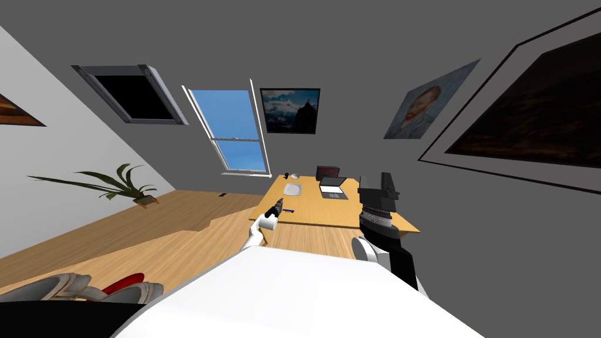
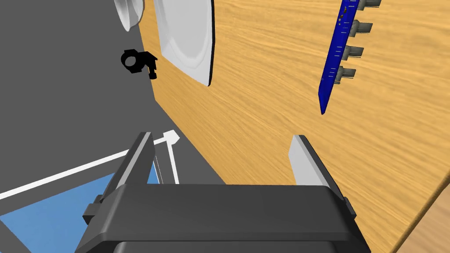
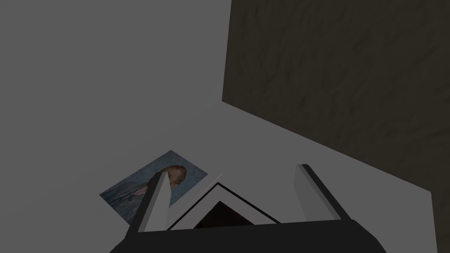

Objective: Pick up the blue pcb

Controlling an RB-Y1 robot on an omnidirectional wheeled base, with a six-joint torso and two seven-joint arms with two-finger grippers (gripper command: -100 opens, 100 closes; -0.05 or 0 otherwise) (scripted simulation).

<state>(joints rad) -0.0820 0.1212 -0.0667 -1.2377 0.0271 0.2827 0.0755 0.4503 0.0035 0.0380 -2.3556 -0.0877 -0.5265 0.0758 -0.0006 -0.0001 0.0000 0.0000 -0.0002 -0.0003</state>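
**Left gripper lining up on blue pcb, desk front-left corner**

Left gripper [image 2: 222, 136] is spread wide with nothing between the fingers. It hovers over the desk [image 2: 263, 114] near the front-left corner. The blue pcb [image 2: 336, 57] lies ahead of it, apart, off the line between the fingers and out past one of them. In the head view it sits near the front edge, close to the front-left corner. It is a thin board with a row of small grey connectors along one long side. From the wrist it looks steeply foreshortened, so I can't tell if it lies flat.

My read of the step: approach, grasp not yet begun. To do it well:
- Shift the hand sideways until the board's narrow width falls between the fingers.
- Turn the wrist so the fingers cross the long axis.
- Close mid-length on the long edges, not on the connectors.
- Centre before closing. The board is thin and probably light, so it is likely to skid or tip if one finger lands first.
- If it lies flat, the tips must come right down to the wood.

Room: bare wood all round the pcb. The white flat pad [image 2: 189, 39] and small black object [image 2: 138, 61] are toward the far-left corner, well apart. The laptop [image 1: 333, 189] is toward the far edge, well apart. The front edge is near, so a shove that way could drop the board off.

Right gripper [image 3: 232, 170] is spread, empty and raised over the desk's front-right part, out of the way.
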